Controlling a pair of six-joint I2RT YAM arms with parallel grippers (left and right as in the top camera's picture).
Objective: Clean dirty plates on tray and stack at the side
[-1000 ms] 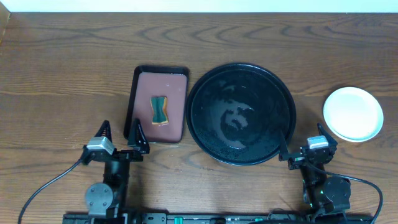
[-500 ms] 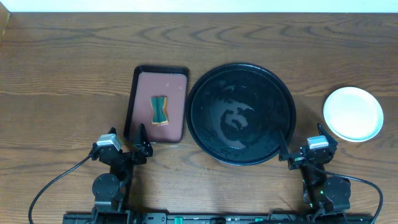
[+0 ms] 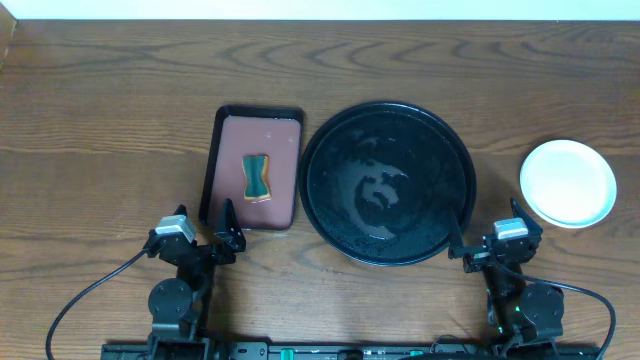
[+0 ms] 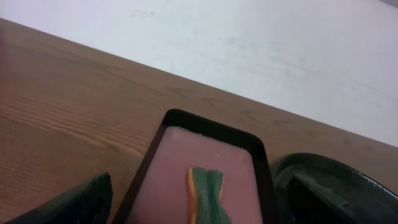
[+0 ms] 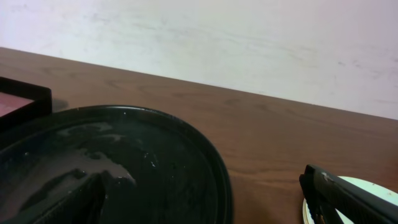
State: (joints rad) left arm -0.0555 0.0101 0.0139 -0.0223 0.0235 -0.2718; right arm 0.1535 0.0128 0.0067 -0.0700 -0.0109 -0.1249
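Observation:
The big round black tray lies mid-table with a wet sheen and nothing on it; its rim also shows in the right wrist view. To its right, a pale round plate rests on the wood, with further rims just showing under its near edge. My left gripper is open at the near edge of the reddish tray, holding nothing. My right gripper is open between the black tray and the plate, also holding nothing. The plate's edge peeks from behind the right finger.
A rectangular reddish-brown tray with a dark rim sits left of the black tray. A green and orange sponge lies on it, straight ahead of the left gripper. A white wall runs along the table's far edge.
The left arm lowered and turned a little near the reddish tray's near corner, then stayed still. The right arm, the tray and the plate have not moved.

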